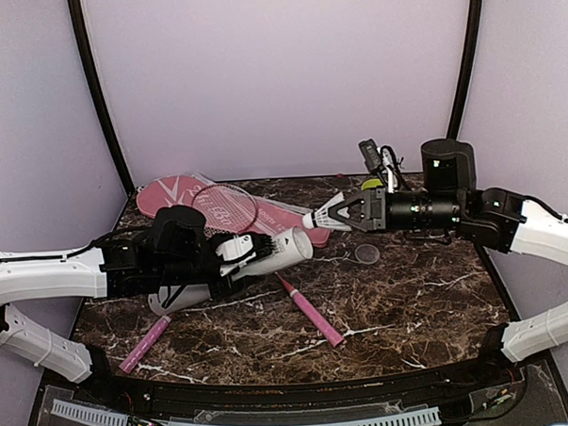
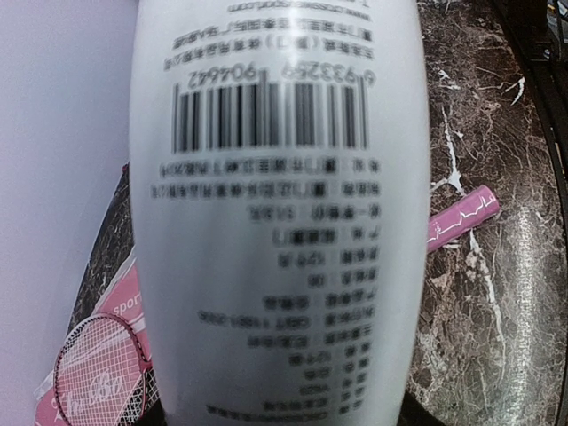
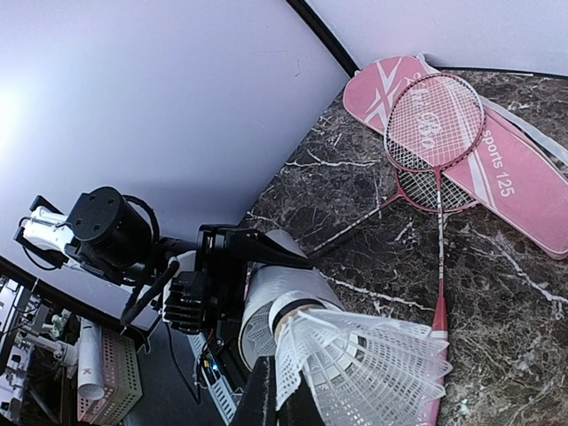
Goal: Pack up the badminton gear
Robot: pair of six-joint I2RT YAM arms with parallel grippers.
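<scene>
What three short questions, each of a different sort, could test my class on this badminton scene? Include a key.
1. True or false: the left gripper holds the white tube.
2. What is in the right gripper? A a bottle; B a shuttlecock; C a glove.
3. Fill in: one racket head lies on the pink ____.
Key: 1 true; 2 B; 3 cover.

Lab robot booth: plain lilac walls (image 1: 278, 72), marble tabletop (image 1: 410, 302), cable track (image 1: 246, 424).
</scene>
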